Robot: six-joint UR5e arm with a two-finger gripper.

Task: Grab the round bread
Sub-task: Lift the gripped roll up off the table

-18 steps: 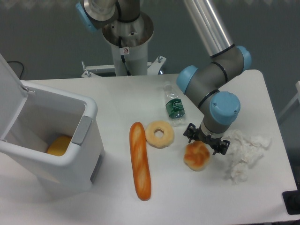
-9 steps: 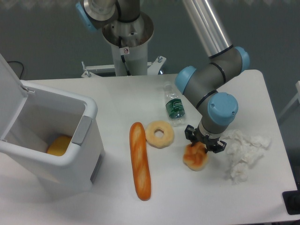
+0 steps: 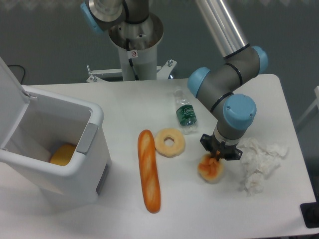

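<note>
The round bread (image 3: 211,170) is a small golden-orange bun with a lumpy top, on the white table right of centre. My gripper (image 3: 218,157) comes down on it from above, with its fingers closed onto the bun's top, squeezing it. The bun looks narrower than when it lay free. Its lower part rests at table level, and I cannot tell whether it is lifted. The arm's blue-capped wrist (image 3: 236,112) stands right above it.
A pale ring-shaped bread (image 3: 170,142) and a long orange baguette (image 3: 149,171) lie left of the bun. A small plastic bottle (image 3: 186,114) lies behind. Crumpled white paper (image 3: 259,162) sits just right of the gripper. A white open bin (image 3: 60,149) with a yellow object inside stands at the left.
The gripper's fingers, open astride the bun a second ago, have closed on it. The bun has been pinched narrower and shifted slightly right.
</note>
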